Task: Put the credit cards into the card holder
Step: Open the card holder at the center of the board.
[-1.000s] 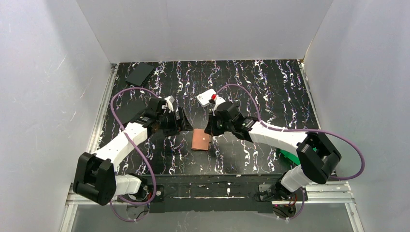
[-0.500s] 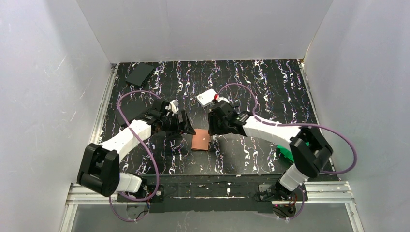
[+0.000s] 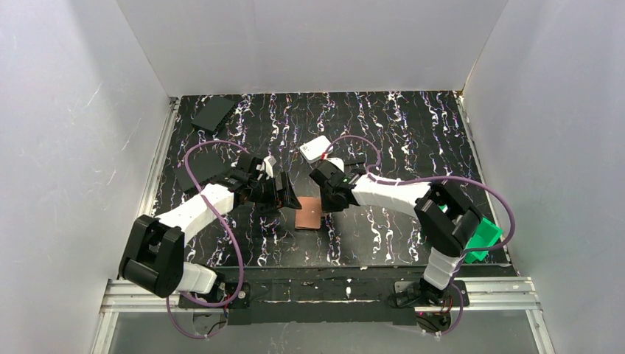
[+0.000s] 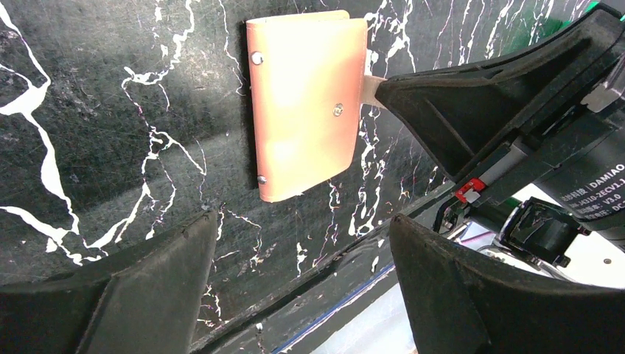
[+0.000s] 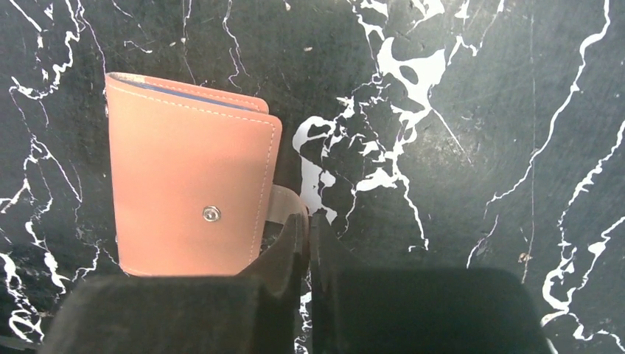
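Note:
The card holder (image 3: pixel 308 214), a shut orange-brown leather wallet, lies flat on the black marbled table (image 3: pixel 383 125). It also shows in the left wrist view (image 4: pixel 302 103) and the right wrist view (image 5: pixel 184 192). My right gripper (image 3: pixel 326 206) (image 5: pixel 308 220) is at its right edge, jaws shut on the snap tab (image 5: pixel 284 203). My left gripper (image 3: pixel 284 195) (image 4: pixel 302 218) is open and empty just left of the wallet. Two dark flat cards lie at the far left, one at the back (image 3: pixel 214 113) and one behind the left arm (image 3: pixel 197 168).
A white rounded box (image 3: pixel 315 147) sits just behind the right gripper. A green plastic bin (image 3: pixel 483 236) stands at the right front by the right arm's elbow. White walls enclose the table on three sides.
My right gripper has moved down and slightly right onto the wallet's tab, and the right elbow swung in, uncovering the green bin. My left gripper edged right toward the wallet.

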